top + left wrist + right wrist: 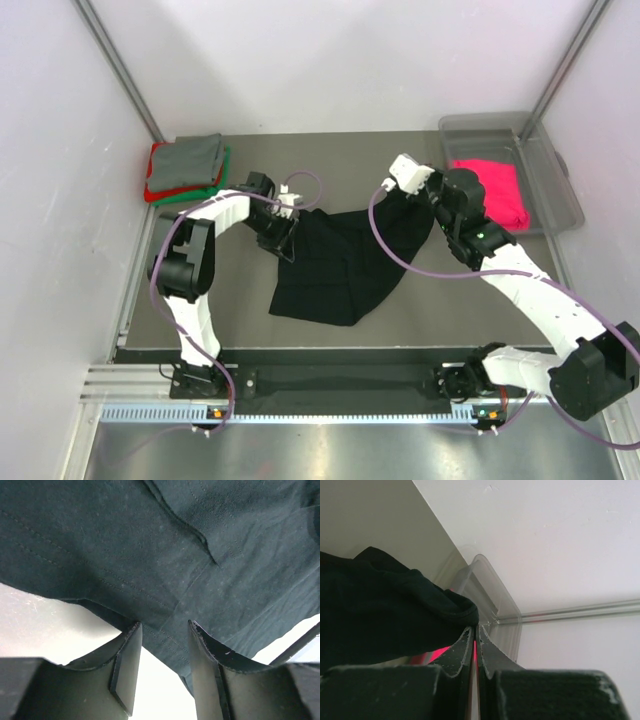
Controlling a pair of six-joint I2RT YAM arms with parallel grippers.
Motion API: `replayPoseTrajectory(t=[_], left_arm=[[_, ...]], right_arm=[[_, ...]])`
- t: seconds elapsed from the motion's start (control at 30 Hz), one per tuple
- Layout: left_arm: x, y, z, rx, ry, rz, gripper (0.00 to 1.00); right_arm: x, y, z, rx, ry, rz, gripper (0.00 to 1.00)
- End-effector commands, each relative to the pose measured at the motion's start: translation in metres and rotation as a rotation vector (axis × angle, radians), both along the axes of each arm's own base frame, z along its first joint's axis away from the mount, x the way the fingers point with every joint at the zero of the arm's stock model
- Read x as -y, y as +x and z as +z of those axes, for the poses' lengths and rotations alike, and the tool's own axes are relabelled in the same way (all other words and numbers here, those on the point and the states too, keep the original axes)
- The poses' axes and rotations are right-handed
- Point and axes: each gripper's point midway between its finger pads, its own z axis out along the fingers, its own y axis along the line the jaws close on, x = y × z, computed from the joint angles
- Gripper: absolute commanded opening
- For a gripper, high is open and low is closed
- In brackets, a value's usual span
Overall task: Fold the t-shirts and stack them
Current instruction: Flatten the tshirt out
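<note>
**Black t-shirt is spread out on the table for folding**
The shirt's body is seen lying mid-table. Its far-right edge is pinched in the closed right gripper and lifted near the clear bin. A clean fold is judged to need a firm second hold first. The left gripper is set half-parted astride the shirt's left hem, with cloth between its fingers but not visibly clamped.

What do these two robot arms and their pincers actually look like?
The left arm and right arm have white links with black joints. A purple cable loops along each. The fingers are dark, flat and tapered.
</note>
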Motion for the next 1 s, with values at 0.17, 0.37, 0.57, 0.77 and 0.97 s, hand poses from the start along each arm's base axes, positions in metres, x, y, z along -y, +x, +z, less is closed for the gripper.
replayPoseTrajectory(t=[0.17, 0.37, 0.57, 0.77, 0.97], left_arm=[[0.002, 0.008, -0.003, -0.030, 0.011, -0.020, 0.45], [0.001, 0.009, -0.003, -0.015, 0.019, -0.017, 0.40], [0.001, 0.000, -0.012, 0.014, 0.106, -0.046, 0.32], [0.010, -0.003, -0.018, 0.058, 0.214, -0.108, 0.20], [0.002, 0.008, -0.004, 0.124, 0.254, -0.076, 0.00]], right_arm=[[0.002, -0.002, 0.015, 0.066, 0.021, -0.003, 0.00], [0.002, -0.004, 0.009, 0.061, 0.022, -0.005, 0.00], [0.003, -0.004, 0.012, 0.064, 0.038, -0.008, 0.00], [0.004, -0.005, 0.009, 0.061, 0.039, -0.011, 0.00], [0.006, -0.008, 0.007, 0.060, 0.035, -0.015, 0.00]])
